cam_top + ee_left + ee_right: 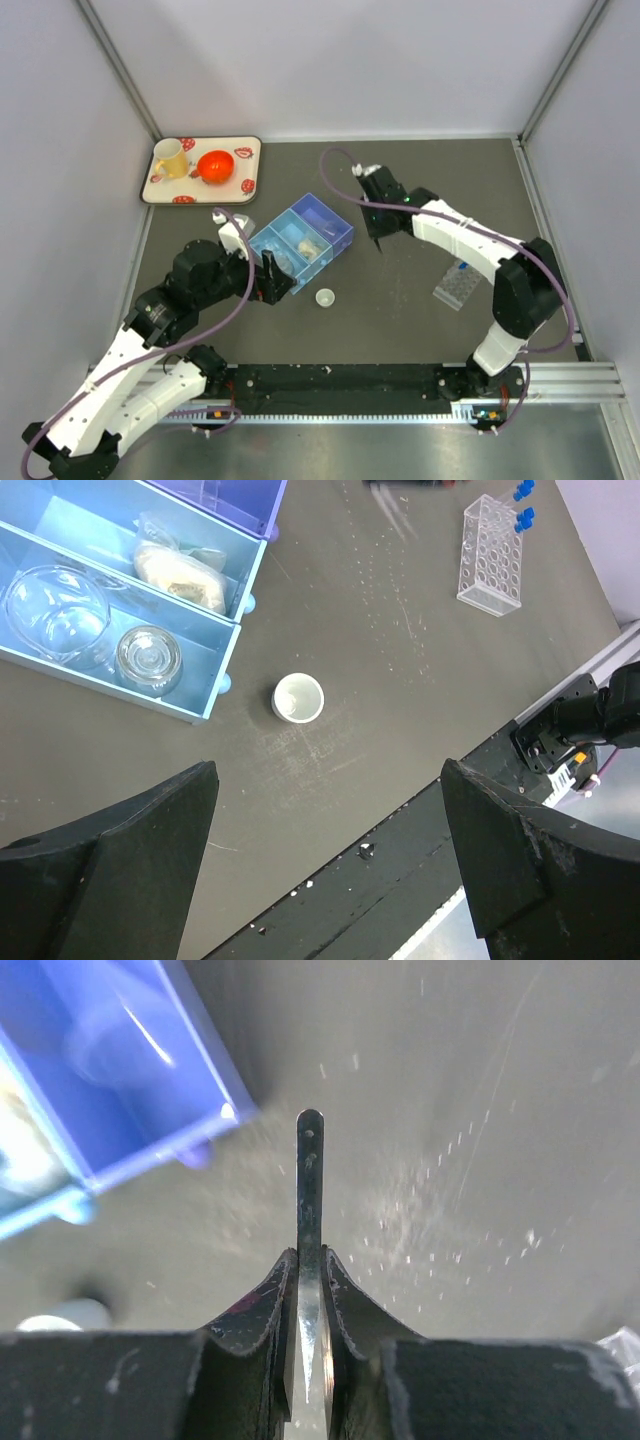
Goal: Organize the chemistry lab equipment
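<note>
My right gripper (383, 222) is shut on a thin flat metal rod (310, 1175), which sticks out past its fingertips (342, 1278) above the dark table, just right of the blue compartment box (300, 240). My left gripper (274, 280) is open and empty at the box's near corner. Its wrist view shows a tiny white round cup (298, 697) alone on the table, and clear glass dishes (58, 615) and a small bag (180, 572) in the box (215, 675). A clear gridded tube rack (455, 287) with blue-capped tubes (521, 505) stands at the right.
A patterned tray (165, 188) at the far left holds a yellow mug (172, 160) and an orange-red bowl (215, 166). The black rail (340, 380) runs along the near table edge. The cup (325, 298) sits between box and rail.
</note>
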You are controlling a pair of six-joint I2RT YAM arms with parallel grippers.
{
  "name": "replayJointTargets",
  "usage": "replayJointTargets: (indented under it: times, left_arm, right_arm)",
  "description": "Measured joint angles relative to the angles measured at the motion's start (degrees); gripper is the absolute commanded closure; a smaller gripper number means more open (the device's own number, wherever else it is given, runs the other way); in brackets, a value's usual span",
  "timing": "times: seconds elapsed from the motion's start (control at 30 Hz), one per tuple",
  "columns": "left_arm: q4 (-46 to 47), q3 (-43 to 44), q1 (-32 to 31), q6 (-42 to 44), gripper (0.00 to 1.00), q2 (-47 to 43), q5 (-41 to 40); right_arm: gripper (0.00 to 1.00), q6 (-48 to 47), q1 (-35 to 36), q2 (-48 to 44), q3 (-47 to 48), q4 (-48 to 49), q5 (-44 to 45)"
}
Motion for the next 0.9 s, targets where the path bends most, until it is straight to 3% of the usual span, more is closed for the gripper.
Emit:
replayJointTargets:
  times: [0.23, 0.47, 0.67, 0.9]
  left_arm:
    - [-0.59, 0.00, 0.00, 0.74, 0.02, -1.16, 0.39]
    - [-1.88, 0.00, 0.00, 1.18, 0.02, -2.32, 0.39]
    - [-3.10, 0.00, 0.00, 1.70, 0.02, -2.78, 0.26]
    - [-3.54, 0.02, 0.00, 2.36, 0.02, -2.97, 0.15]
  right_arm:
    - [0.89, -2.08, 1.29, 1.49, 17.07, -2.73, -1.44]
    - [0.89, -2.93, 4.17, 12.37, 30.58, -4.28, -5.03]
    - [0.88, -3.41, 5.70, 21.14, 36.89, -6.21, -7.93]
    - [0.88, -3.65, 6.05, 24.00, 37.59, -7.17, -9.51]
